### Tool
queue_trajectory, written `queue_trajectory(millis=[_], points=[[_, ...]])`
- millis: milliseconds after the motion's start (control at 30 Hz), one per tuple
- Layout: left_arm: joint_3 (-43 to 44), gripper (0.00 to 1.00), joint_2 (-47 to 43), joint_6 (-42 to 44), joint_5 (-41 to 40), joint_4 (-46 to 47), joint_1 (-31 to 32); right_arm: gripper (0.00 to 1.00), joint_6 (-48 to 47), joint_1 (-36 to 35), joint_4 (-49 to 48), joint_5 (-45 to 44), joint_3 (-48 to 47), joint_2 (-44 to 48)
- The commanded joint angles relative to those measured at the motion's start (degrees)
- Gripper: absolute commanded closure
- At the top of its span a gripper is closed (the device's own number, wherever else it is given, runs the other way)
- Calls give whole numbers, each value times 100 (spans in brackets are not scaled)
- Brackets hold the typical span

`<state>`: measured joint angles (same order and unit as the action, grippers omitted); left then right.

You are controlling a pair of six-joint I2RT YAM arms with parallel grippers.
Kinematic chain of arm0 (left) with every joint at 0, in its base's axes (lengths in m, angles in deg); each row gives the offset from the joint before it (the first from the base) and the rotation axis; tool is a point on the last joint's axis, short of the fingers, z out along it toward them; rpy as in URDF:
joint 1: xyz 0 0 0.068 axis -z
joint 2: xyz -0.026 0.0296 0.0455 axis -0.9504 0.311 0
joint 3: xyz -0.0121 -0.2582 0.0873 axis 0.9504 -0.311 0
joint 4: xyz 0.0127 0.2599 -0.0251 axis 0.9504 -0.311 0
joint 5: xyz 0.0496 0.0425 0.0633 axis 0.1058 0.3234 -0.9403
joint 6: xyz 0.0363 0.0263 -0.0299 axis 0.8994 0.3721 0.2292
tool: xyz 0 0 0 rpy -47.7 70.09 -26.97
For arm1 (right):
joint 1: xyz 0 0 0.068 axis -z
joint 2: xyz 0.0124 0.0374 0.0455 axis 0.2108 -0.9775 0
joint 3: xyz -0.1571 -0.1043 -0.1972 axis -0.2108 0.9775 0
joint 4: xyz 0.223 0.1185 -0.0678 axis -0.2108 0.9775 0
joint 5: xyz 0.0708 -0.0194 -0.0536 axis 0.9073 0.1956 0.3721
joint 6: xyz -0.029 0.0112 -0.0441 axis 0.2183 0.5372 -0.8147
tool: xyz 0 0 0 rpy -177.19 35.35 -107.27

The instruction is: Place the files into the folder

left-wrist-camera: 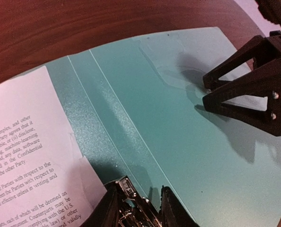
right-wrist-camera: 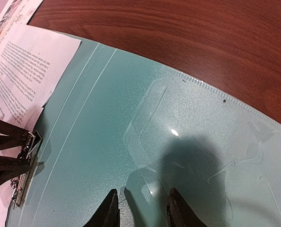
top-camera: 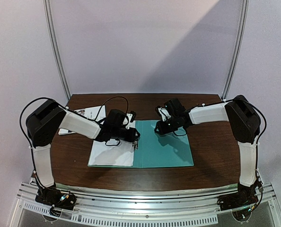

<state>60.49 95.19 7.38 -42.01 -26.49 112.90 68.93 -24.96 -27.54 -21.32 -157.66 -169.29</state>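
The teal folder (top-camera: 169, 151) lies open on the table. The white sheet with black text (top-camera: 109, 153) lies on its left half, also seen in the left wrist view (left-wrist-camera: 27, 156). My left gripper (top-camera: 135, 139) is down at the spine, open around the metal clip (left-wrist-camera: 131, 203). My right gripper (top-camera: 160, 126) is open and empty, low over the folder's right half (right-wrist-camera: 107, 123) near its far edge, above a clear pocket. The sheet with colourful pictures (top-camera: 83, 113) lies on the table at the back left, partly hidden by my left arm.
The dark wooden table (top-camera: 216, 142) extends right of the folder. A metal rail (top-camera: 145, 198) runs along the near edge. Two slanted frame poles stand at the back against the wall.
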Motion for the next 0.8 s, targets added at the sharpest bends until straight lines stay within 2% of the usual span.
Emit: queue_trajectory(millis=[0, 300, 633, 767], points=[[-284, 68, 66, -120, 210, -1387, -98, 66, -88, 47, 1023, 72, 270, -382], [-237, 62, -316, -159, 217, -1391, -172, 65, -273, 45, 1088, 395, -69, -316], [-384, 49, -778, -141, 212, -1068, -232, 63, -414, 46, 1139, 759, -494, -243], [-381, 47, -845, -94, 169, -1059, -269, 63, -435, 44, 1156, 837, -639, -243]])
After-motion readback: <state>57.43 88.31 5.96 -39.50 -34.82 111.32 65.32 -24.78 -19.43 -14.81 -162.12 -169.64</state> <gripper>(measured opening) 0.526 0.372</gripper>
